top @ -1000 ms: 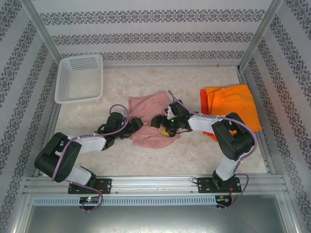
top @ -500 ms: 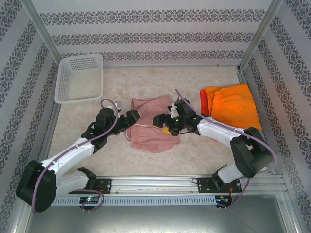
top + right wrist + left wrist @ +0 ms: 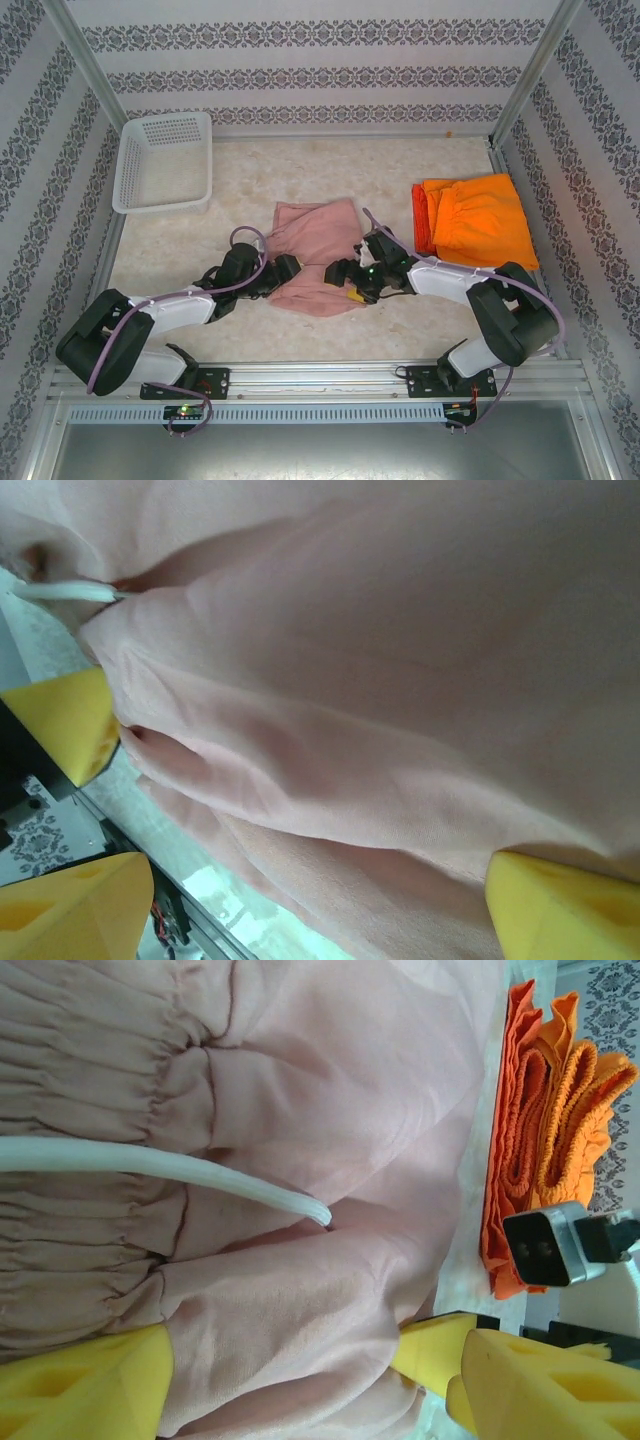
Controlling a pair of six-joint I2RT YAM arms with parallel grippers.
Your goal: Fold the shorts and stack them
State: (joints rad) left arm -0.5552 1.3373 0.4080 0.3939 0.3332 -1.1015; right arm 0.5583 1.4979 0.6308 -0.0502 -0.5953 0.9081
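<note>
- Pink shorts are found lying on the table, in the middle of it, between the two grippers.
- In the left wrist view the pink shorts are seen with the gathered waistband on one side and a white cord lying across the gathers.
- Bright orange shorts are laid on top of red-orange shorts, right of the pink shorts and apart from them. The red-orange edge is exposed on the side facing the pink shorts.
- The left gripper is set low at the near-left edge of the pink shorts. Its fingers are held wide apart, with pink fabric lying between them; no clamping is seen.
- The right gripper is set at the near-right edge of the pink shorts, facing the left gripper. Its fingers are likewise spread wide, with the pink shorts lying loose across the gap.
- A white basket is noted far-left of the pink shorts, well apart.
</note>
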